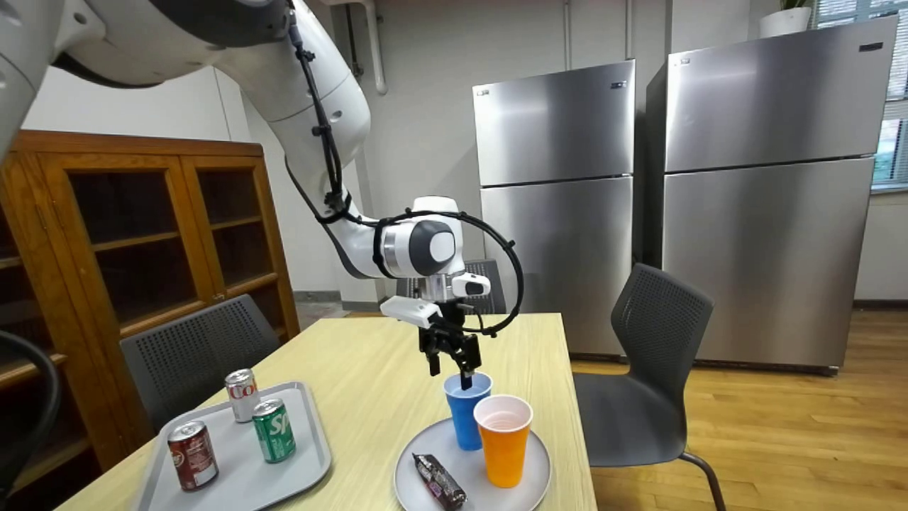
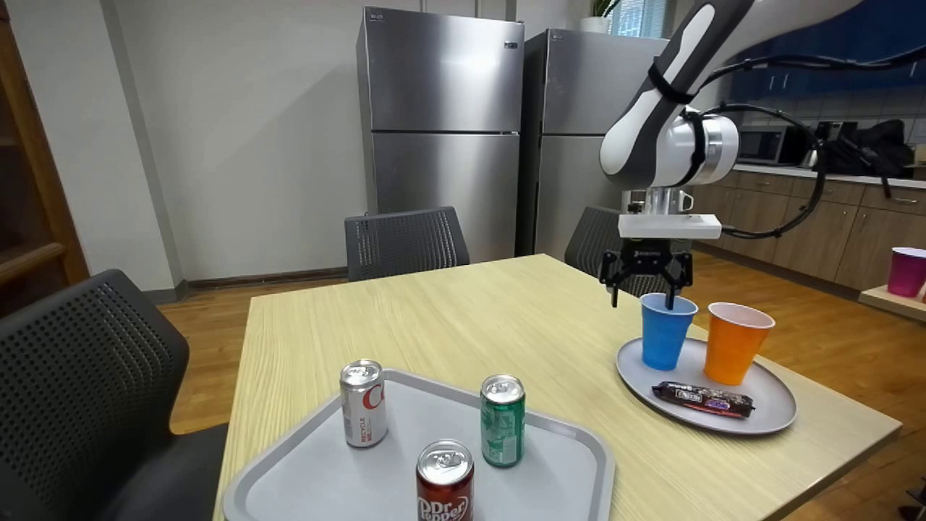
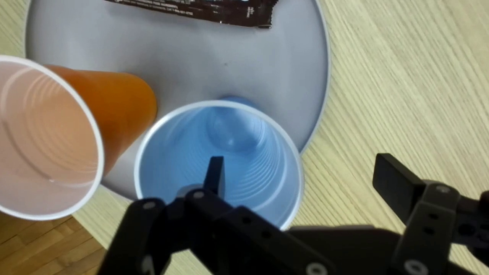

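The cups point(image 2: 663, 336) look like plastic, smooth outside, ribbed and glossy within; the plate point(image 3: 248, 68) is smooth and matt, the wrapper point(image 2: 702, 399) shiny and crinkled; the cans point(image 2: 503, 427) are glossy metal, the tray point(image 2: 325, 485) smooth plastic; the table point(image 2: 434, 318) shows wood grain, the cabinet point(image 1: 190, 227) varnished wood, the fridges point(image 2: 445, 188) sleek metal, the gripper point(image 2: 642, 301) mostly matt

The room is bright, with soft light. In both exterior views, behind the blue cup point(image 2: 661, 341), the steel refrigerators point(image 2: 445, 166) carry pale glare. In an exterior view, daylight shows at the window point(image 1: 894, 152) behind the cup and to its right, and the outer refrigerator point(image 1: 770, 234) seems stretched. In an exterior view, a faint shadow lies on the wall point(image 2: 268, 137), behind the cup and to its left. In the wrist view, the dark hand point(image 3: 300, 168) before the cup is slightly blurred.
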`<move>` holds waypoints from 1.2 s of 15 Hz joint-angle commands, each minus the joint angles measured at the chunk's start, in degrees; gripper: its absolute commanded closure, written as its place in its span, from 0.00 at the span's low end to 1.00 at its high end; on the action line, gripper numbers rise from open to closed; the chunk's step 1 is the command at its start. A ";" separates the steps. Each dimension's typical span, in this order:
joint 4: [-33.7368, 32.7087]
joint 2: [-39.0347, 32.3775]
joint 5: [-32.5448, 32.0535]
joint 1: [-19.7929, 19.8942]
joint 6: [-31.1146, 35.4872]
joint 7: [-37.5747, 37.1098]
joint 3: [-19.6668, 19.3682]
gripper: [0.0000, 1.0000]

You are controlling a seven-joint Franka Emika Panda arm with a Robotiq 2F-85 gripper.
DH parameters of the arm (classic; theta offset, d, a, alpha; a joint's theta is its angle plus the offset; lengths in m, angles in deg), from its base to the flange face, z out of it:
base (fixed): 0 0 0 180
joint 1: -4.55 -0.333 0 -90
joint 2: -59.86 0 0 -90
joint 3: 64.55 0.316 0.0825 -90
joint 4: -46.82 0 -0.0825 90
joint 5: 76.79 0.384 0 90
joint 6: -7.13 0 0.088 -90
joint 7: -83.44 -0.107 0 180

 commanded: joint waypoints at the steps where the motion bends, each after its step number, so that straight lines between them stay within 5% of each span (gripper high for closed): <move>1: -3.07 -2.44 1.59 -0.96 -1.45 -1.18 -0.76 0.25; 2: -3.27 -2.64 1.77 -0.94 -1.52 -1.16 -0.77 0.26; 11: -1.24 0.19 1.77 -1.19 -2.01 -2.06 -2.23 0.95; 18: 2.61 6.69 0.51 -3.28 -1.75 -3.79 -3.19 0.99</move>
